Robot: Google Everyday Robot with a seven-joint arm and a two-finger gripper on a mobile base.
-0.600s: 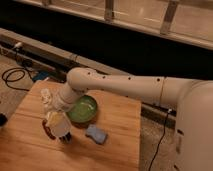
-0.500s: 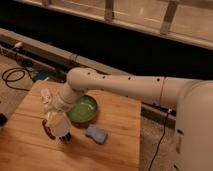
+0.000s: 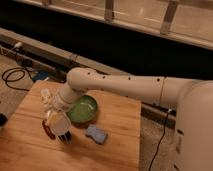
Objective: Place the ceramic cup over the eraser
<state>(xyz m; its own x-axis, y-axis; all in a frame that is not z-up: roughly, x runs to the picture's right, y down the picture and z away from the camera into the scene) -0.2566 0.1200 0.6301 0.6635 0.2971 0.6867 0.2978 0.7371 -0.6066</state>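
In the camera view, a wooden table (image 3: 120,125) is filling the lower left, and the robot's white arm (image 3: 125,87) is reaching across it from the 3 o'clock side toward the 9 o'clock side. The gripper (image 3: 52,114) is hanging over the left half of the table, pointing down. Whether it is clasping anything cannot be told.

The ceramic cup (image 3: 59,125), white and roughly upright, is sitting right under the gripper at about its 5 o'clock and seems to be touching it. A small dark object (image 3: 65,138) is showing just below the cup at its 6 o'clock, with the two touching or nearly so. A red shape (image 3: 48,131) is showing at the cup's 8 o'clock, close against it.

A green bowl (image 3: 82,110) is resting on the table at the cup's 2 o'clock, just beside the gripper. A blue-grey pad (image 3: 96,134) is lying flat at the cup's 4 o'clock, apart from the cup and just below the bowl. Which of the dark object and the pad is the eraser cannot be told.

Off the table at its 10 o'clock, a black cable (image 3: 12,77) is coiling on the floor.
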